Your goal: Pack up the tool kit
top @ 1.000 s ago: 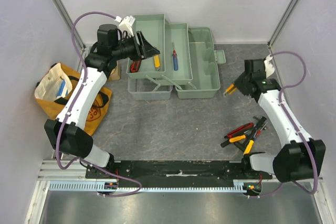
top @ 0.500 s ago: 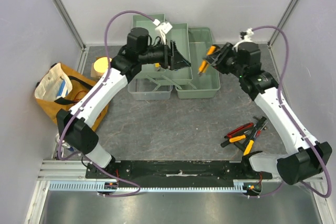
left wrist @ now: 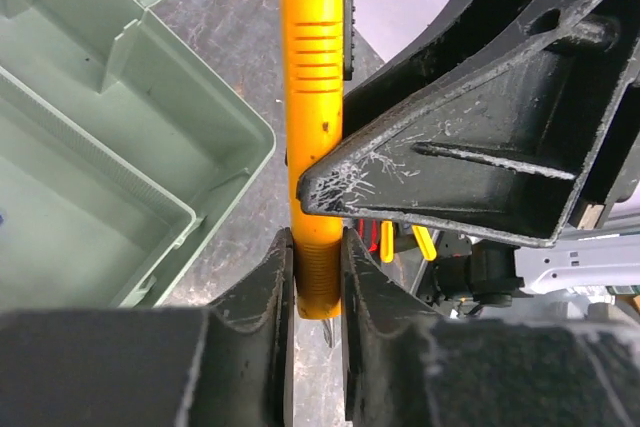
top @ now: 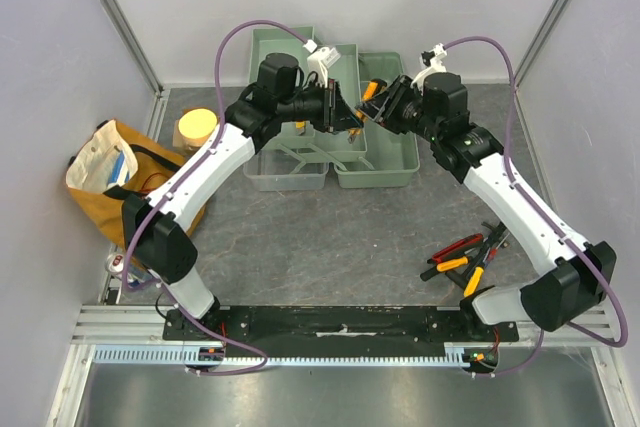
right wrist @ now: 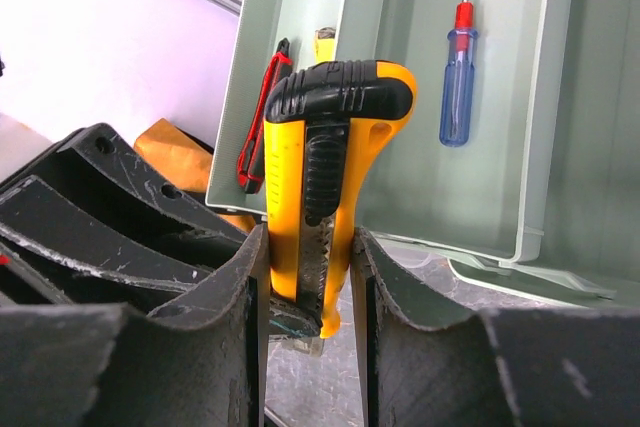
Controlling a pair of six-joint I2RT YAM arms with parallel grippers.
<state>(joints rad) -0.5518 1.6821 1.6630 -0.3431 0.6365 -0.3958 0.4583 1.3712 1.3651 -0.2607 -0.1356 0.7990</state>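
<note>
Mid-handover, by the look of it, straight above the toolbox (top: pixel 388 159), open at the far side of the surface (top: pixel 330 247) with trays fanned out to the left of its base. Right tool (top: pixel 386 107) clenched on a yellow implement (top: pixel 371 91), black-gripped end up, jaws pressed to both flanks in the right wrist view. Left tool (top: pixel 346 117) nose to nose with it, about where the toolbox's middle tray meets the base, fingers (left wrist: pixel 265 297) drawn in against the lower shaft of the same implement. Looks like a grip, though firmness cannot be judged. Two tools on one implement, then, both held clear above the toolbox. Direction of the pass not readable here.

Inside the toolbox trays: a blue screwdriver (right wrist: pixel 457 97) and a red-handled piece (right wrist: pixel 262 117), lying flat. Right of the toolbox, nearer the arms and well apart from it: a small heap of red and yellow pliers (top: pixel 465 257), not yet packed.

Next, probably: make sure one grip is solid before letting the other go. Then release just one tool and back it straight off, without twisting or dragging the shaft. After that, lower the implement into a free stretch of tray beside the screwdriver, flat and clear of the tray walls. Main risk: both tools pulling at once, or a slack grip dropping the implement onto the toolbox rim.
</note>
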